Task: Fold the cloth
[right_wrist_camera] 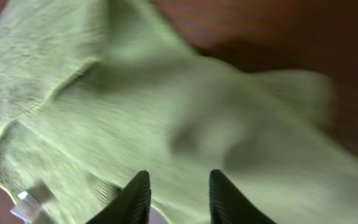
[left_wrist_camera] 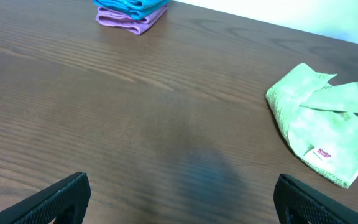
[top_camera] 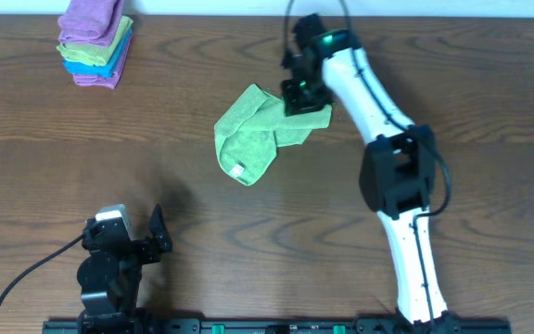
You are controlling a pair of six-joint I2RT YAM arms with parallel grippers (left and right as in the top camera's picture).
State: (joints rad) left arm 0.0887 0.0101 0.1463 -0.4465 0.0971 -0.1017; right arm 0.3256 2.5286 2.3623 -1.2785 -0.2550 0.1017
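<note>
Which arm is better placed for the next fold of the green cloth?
Right. The right gripper sits over the cloth, at its far right edge; the left gripper is open near the table front, well short of it.

Cloth (right_wrist_camera: 166, 124) blurred in right wrist view, corner hidden under right end effector (top_camera: 304, 100)

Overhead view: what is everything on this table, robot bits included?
Lime-green soft microfibre cloth: one, crumpled, mid-table.
Small white tag: one, on the cloth's near edge.
Stack of folded cloths: one, purple, green and blue layers, far left corner.
Dark brown wooden table: one, under everything.
Left arm: one, black, near left edge.
Right arm: one, white and black, reaching to the cloth.
Left end effector: one, black, open, over bare table.
Right end effector: one, black, at the cloth's right edge; grip unclear.
</note>
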